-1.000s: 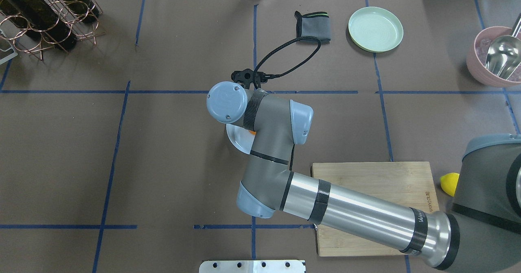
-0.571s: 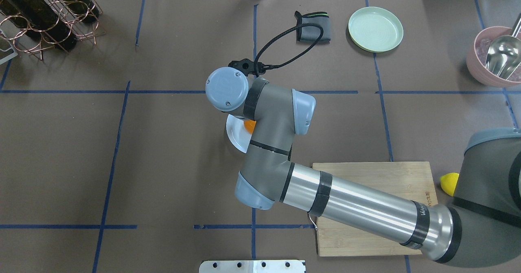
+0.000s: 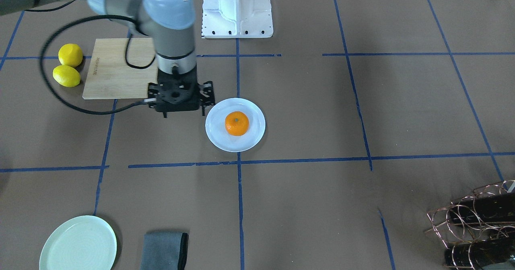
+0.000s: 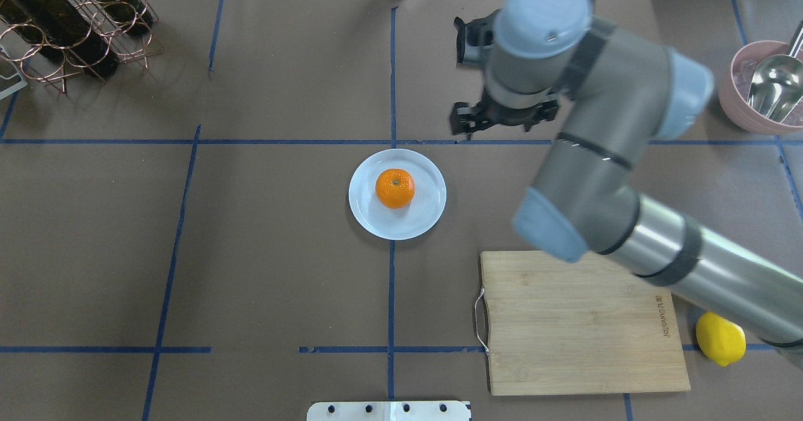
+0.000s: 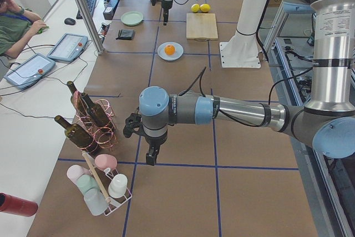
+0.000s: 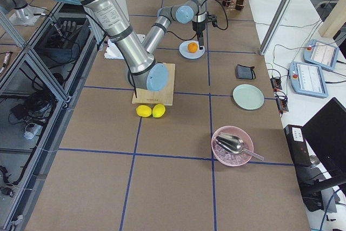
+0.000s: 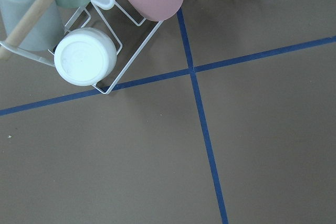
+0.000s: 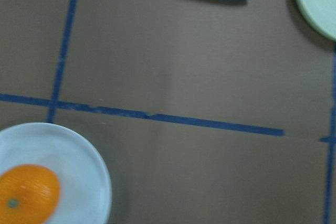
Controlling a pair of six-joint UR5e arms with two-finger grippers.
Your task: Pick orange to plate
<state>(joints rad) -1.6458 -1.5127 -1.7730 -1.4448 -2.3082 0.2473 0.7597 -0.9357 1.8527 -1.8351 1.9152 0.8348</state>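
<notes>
I see the orange (image 4: 395, 188) sitting on the white plate (image 4: 429, 211), so I judge the task done; the right gripper (image 3: 179, 97) hangs beside the plate, wide open.

Orange (image 4: 395, 188): small, round, bright, green stem dot up; resting near centre of plate (image 4: 426, 214). Plate: round, white-bluish, raised rim, flat on table.

Robotics lab: tape-gridded table (image 4: 282, 251), teach pendants (image 5: 69, 47)
</notes>
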